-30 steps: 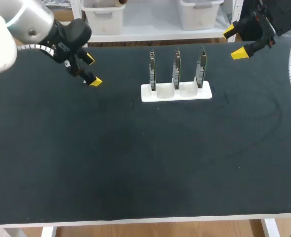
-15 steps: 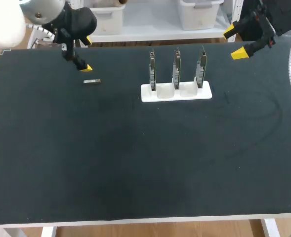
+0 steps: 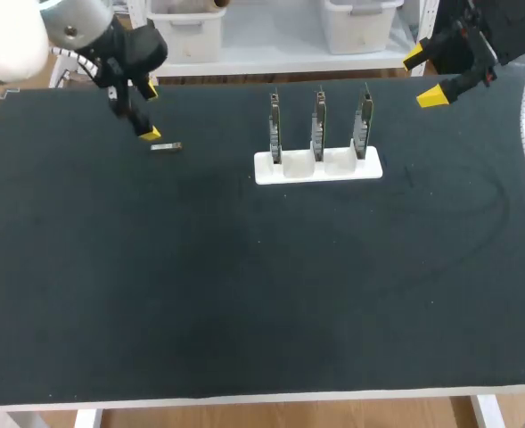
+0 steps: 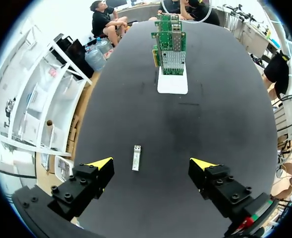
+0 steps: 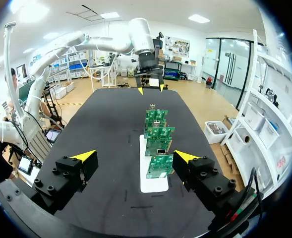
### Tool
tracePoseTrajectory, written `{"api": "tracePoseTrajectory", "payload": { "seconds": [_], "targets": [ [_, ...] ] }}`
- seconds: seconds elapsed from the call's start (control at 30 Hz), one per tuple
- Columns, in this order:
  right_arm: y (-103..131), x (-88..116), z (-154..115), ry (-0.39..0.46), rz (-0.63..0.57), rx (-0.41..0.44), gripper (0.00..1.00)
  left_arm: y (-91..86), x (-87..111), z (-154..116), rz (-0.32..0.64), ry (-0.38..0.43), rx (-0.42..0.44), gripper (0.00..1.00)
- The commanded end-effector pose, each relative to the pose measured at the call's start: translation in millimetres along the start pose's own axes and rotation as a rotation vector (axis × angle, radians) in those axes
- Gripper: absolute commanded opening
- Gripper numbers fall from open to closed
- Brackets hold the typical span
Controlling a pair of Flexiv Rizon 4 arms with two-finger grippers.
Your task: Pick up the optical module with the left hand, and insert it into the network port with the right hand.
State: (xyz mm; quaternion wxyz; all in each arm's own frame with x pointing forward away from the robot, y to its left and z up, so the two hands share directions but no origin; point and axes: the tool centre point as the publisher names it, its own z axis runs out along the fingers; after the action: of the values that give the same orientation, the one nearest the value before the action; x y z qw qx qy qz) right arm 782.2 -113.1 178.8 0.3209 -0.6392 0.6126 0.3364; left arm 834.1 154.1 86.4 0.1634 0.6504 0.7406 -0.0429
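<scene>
The left gripper (image 4: 151,163) was seen wide open and empty above the black table (image 3: 244,294). The optical module (image 4: 136,157) was laid flat under it, untouched. Farther on, three network cards (image 3: 319,120) were stood in a white holder (image 3: 318,167). The right gripper (image 3: 422,78) was found open and empty at the far right edge.

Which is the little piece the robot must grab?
Start at the black table and find the white stand holding three upright green boards. Look toward the left gripper: under its open yellow tips lies the optical module, a tiny silver bar, the only loose thing lying flat.
</scene>
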Motion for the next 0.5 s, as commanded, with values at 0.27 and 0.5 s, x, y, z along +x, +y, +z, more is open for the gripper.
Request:
{"api": "tracePoseTrajectory", "payload": {
  "seconds": [0.27, 0.5],
  "targets": [
    [-0.2, -0.1, 0.0, 0.000, 0.000, 0.000, 1.00, -15.8, 15.0, 23.9, -0.037, -0.006, -0.004, 1.00],
    [-0.2, -0.1, 0.0, 0.000, 0.000, 0.000, 1.00, -13.6, 11.8, 20.9, -0.041, -0.028, 0.007, 1.00]
  ]
}}
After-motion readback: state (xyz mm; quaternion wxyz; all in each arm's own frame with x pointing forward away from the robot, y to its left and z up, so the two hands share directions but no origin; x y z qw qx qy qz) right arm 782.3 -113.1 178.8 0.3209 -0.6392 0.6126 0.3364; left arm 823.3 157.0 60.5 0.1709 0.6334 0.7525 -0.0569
